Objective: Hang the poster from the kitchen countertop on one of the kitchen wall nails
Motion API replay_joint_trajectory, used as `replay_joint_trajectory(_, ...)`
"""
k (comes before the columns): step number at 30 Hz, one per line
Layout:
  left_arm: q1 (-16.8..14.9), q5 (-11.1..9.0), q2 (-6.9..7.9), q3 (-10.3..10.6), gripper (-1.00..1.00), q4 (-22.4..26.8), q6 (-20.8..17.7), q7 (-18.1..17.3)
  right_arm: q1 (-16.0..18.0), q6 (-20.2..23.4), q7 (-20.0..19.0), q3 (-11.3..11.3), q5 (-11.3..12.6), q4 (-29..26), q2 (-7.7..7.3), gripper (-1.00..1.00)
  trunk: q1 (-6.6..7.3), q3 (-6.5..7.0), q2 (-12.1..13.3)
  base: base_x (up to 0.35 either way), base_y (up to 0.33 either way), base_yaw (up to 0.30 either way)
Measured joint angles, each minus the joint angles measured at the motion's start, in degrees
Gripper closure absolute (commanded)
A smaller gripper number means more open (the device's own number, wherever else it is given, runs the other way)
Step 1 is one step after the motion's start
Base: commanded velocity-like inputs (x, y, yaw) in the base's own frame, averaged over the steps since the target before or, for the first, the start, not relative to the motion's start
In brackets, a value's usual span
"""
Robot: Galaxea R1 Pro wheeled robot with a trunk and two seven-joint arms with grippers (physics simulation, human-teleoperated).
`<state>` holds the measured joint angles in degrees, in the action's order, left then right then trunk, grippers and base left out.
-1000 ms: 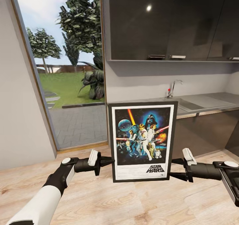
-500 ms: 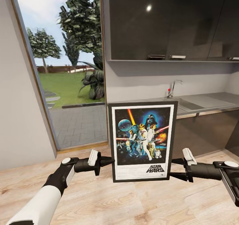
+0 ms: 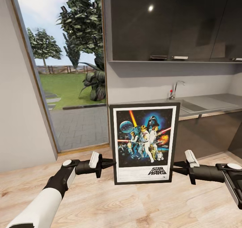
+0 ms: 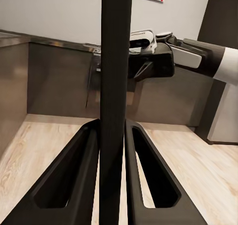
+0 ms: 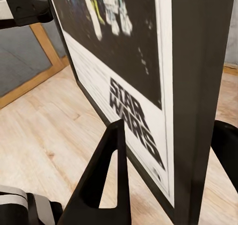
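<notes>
- We carry the poster (image 3: 144,143) upright in front of us, off the counter (image 3: 215,104) and above the wood floor (image 3: 101,204), its printed side facing us.
- Our left gripper (image 3: 111,163) is clamped on the poster's left edge; in the left wrist view the frame (image 4: 115,106) sits squeezed between both fingers (image 4: 74,180).
- Our right gripper (image 3: 175,171) meets the right edge, but there a gap shows between frame and finger (image 5: 106,170), so we cannot tell whether it truly pinches.
- If that side is loose, we judge the frame could pivot on the left grip and swing or drop while we move.
- Both grips sit low on the frame, so the tall top could tip forward or back under a quick turn.
- If the arms drift apart or together, the thin frame could slip out or twist.
- We see no nail from here; the cabinets (image 3: 168,23) and window (image 3: 64,70) stand ahead, and the poster hides part of what lies beyond, so we risk bumping it.
</notes>
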<state>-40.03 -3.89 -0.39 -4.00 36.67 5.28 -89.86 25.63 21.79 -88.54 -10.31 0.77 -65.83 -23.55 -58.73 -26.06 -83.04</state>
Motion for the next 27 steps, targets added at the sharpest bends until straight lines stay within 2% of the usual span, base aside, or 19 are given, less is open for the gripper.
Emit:
replay_joint_trajectory(15,0.0,0.0,0.06,0.0,1.00,0.0,0.1,0.0,0.0,0.0,0.0,0.0,0.0,0.0,0.00,1.00,0.00,0.00,0.0,0.000,0.000,0.000)
replay_joint_trajectory(16,0.0,0.0,0.06,0.0,-1.00,0.0,0.1,0.0,0.0,0.0,0.0,0.0,0.0,0.0,0.00,1.00,0.00,0.00,0.0,0.000,0.000,0.000)
replay_joint_trajectory(27,0.0,0.2,0.37,-0.3,-1.00,0.2,0.1,0.0,0.0,-0.2,0.0,0.0,0.0,0.0,0.02,1.00,0.00,0.00,0.0,0.000,0.000,0.000)
